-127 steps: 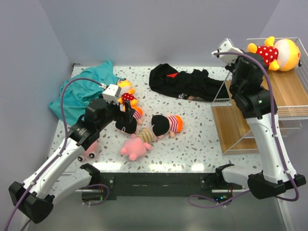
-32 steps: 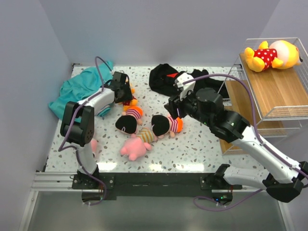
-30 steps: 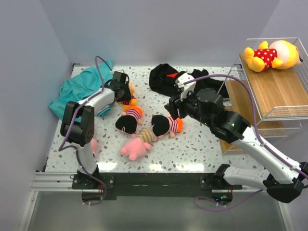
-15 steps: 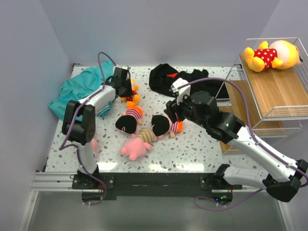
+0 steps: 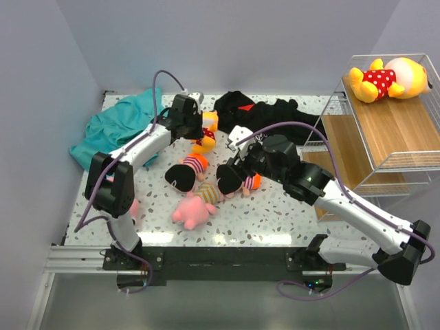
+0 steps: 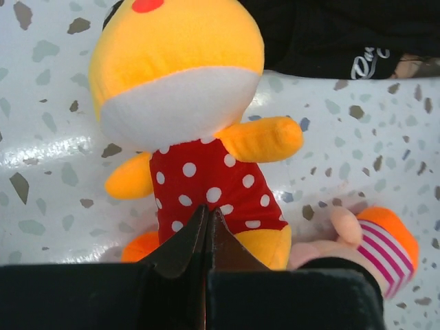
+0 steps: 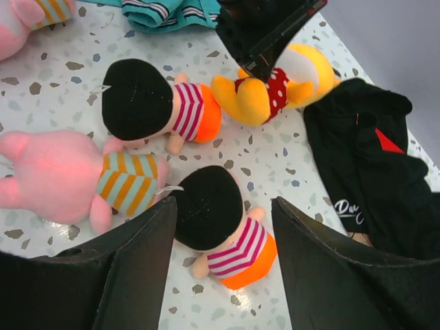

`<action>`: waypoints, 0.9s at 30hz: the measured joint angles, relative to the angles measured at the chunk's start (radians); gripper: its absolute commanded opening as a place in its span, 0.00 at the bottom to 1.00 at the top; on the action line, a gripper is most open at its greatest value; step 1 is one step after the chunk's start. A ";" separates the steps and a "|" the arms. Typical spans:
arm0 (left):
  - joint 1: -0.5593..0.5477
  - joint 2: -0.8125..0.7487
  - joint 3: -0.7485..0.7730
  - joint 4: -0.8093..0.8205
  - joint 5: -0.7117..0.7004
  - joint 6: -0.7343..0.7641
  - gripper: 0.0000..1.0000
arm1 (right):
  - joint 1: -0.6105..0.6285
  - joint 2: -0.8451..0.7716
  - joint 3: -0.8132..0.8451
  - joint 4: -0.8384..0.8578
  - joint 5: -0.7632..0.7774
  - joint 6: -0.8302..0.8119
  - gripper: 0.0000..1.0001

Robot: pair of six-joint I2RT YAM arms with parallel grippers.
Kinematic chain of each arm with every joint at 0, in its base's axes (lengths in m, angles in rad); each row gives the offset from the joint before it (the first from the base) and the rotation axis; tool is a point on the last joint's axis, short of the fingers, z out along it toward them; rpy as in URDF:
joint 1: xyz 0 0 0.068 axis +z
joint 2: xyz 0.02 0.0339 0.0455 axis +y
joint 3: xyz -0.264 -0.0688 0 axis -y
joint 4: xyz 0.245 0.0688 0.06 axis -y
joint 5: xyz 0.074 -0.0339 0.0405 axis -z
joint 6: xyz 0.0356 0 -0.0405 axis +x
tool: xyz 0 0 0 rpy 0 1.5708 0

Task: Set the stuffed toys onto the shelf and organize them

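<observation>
Left pincer (image 6: 206,230) is pinched together on the red dotted top of a yellow bear (image 6: 179,75), just beside the black garment (image 6: 330,34) on the table (image 6: 385,137). Right pincer (image 7: 223,206) stands apart over a black-haired doll (image 7: 237,251) lying there. Well apart, a second bear (image 5: 385,74) lies on the shelf (image 5: 385,134), top tier.

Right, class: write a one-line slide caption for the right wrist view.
Open right gripper poised over a black-haired doll, pink pig and second doll nearby, left gripper pinching a yellow bear.
</observation>
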 measured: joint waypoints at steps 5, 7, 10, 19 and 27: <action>-0.032 -0.117 0.000 -0.019 0.092 0.001 0.00 | 0.000 0.039 -0.002 0.065 -0.072 -0.085 0.77; -0.037 -0.166 0.000 -0.020 0.139 0.000 0.00 | 0.000 0.058 -0.001 0.083 -0.100 -0.109 0.78; -0.038 -0.227 -0.015 -0.021 0.187 0.000 0.00 | 0.001 0.096 0.004 0.095 -0.121 -0.142 0.78; -0.038 -0.349 -0.119 -0.043 0.261 0.013 0.00 | 0.001 0.179 0.071 0.097 -0.147 -0.199 0.82; -0.038 -0.431 -0.171 -0.054 0.286 0.025 0.00 | 0.001 0.225 0.130 0.113 -0.207 -0.238 0.82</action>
